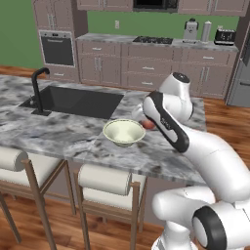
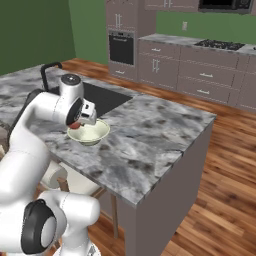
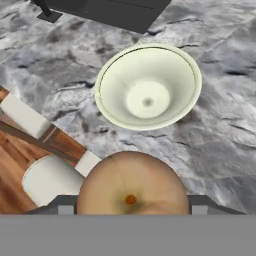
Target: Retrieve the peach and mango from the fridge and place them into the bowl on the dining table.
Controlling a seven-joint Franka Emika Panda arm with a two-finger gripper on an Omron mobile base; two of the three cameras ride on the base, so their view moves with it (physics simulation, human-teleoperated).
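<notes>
The cream bowl (image 1: pixel 123 132) (image 2: pixel 90 132) (image 3: pixel 148 85) stands empty on the marbled dining table (image 1: pixel 58 132) (image 2: pixel 150 135) (image 3: pixel 220 140), near its stool-side edge. My gripper (image 2: pixel 80 120) (image 3: pixel 132 206) hovers above the table just beside the bowl's rim and is shut on the peach (image 3: pixel 132 185), a round orange-tan fruit with a seam and a stem dimple. The peach shows as a reddish patch behind the forearm (image 1: pixel 148 125) and under the hand (image 2: pixel 74 125). The mango is out of view. The grey fridge (image 1: pixel 240 73) stands at the far right edge.
A dark sink (image 1: pixel 78 100) with a black faucet (image 1: pixel 38 90) is set in the table left of the bowl. Padded stools (image 1: pixel 105 180) (image 3: pixel 50 177) stand along the near edge. Brown cabinets with an oven (image 1: pixel 57 48) and cooktop line the back wall.
</notes>
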